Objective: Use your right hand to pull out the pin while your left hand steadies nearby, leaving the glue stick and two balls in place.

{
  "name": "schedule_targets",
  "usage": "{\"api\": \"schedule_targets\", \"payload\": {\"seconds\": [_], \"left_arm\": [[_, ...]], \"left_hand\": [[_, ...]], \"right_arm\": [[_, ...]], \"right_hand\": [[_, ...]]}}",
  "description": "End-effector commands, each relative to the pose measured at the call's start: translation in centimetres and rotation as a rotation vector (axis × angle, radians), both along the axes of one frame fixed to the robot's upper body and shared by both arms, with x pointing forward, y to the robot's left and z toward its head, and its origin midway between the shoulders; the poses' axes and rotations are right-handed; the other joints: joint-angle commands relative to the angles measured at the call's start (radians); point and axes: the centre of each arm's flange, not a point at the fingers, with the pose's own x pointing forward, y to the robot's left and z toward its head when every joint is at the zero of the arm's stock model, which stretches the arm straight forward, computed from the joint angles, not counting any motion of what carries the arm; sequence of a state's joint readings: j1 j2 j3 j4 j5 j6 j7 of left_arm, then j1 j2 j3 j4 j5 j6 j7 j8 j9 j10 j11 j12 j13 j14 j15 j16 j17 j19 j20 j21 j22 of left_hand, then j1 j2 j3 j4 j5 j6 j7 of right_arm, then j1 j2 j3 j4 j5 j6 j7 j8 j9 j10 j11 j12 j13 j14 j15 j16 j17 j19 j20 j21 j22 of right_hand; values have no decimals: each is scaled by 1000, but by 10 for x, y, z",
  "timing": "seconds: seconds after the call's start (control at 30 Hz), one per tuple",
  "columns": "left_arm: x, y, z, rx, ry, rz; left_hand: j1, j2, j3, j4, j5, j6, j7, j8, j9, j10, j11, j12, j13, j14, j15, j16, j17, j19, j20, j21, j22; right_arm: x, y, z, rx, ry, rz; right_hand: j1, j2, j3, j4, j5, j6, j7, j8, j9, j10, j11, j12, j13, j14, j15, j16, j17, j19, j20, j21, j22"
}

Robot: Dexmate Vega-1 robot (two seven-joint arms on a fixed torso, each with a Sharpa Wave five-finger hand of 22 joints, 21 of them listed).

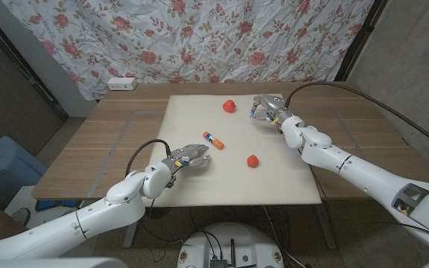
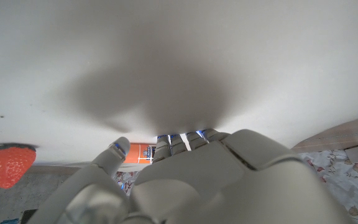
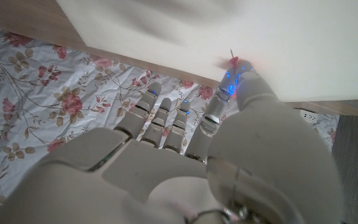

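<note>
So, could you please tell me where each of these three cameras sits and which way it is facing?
Head view: on the robot's head, looking down at the table; both arms enter from the bottom corners, left hand and right hand on the cream mat.
Left wrist view: on the left wrist, along the left hand's palm side toward the glue stick.
Right wrist view: on the right wrist, along the right hand toward the mat's edge.
Shared: the mat.

On the surface (image 1: 88,149) lies a mat (image 1: 199,186). The glue stick (image 1: 214,138) sits near the mat's middle, 1 ball (image 1: 229,106) behind it and 1 ball (image 1: 252,160) to its right, nearer the front. A power strip (image 1: 121,83) lies at the surface's back left corner.
</note>
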State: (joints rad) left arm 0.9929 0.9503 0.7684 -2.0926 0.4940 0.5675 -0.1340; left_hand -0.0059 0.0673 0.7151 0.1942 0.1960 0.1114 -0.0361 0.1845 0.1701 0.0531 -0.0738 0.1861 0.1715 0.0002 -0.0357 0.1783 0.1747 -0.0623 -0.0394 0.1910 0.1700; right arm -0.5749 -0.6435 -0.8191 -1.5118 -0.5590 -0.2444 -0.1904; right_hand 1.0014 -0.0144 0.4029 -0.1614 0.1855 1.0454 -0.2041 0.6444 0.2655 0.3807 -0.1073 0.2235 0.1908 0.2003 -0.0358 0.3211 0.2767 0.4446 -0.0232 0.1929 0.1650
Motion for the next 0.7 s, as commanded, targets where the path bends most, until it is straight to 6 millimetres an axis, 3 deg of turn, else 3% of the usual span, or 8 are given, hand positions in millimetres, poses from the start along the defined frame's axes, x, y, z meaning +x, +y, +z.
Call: {"api": "schedule_targets", "payload": {"seconds": [0.03, 0.7], "left_arm": [[0, 2, 3, -1, 13, -3], [-8, 8, 18, -15, -73, 7]], "left_hand": [[7, 129, 10, -3, 0, 77, -3, 3, 10, 38, 11, 7, 5, 7, -10, 6, 4, 7, -17, 6, 3], [9, 129, 18, -4, -1, 88, 0, 6, 11, 42, 15, 8, 5, 20, -8, 9, 4, 34, -23, 14, 3]], "right_arm": [[-7, -3, 3, 57, -10, 12], [-12, -6, -3, 119, -13, 31]], "right_hand": [[1, 3, 1, 2, 4, 23, -18, 0, 1, 7, 1, -2, 2, 8, -55, 6, 2, 10, 0, -2, 3], [3, 4, 1, 1, 3, 24, -18, -7, -6, 14, 1, -5, 2, 14, -56, 9, 4, 23, -5, 1, 3]]}}
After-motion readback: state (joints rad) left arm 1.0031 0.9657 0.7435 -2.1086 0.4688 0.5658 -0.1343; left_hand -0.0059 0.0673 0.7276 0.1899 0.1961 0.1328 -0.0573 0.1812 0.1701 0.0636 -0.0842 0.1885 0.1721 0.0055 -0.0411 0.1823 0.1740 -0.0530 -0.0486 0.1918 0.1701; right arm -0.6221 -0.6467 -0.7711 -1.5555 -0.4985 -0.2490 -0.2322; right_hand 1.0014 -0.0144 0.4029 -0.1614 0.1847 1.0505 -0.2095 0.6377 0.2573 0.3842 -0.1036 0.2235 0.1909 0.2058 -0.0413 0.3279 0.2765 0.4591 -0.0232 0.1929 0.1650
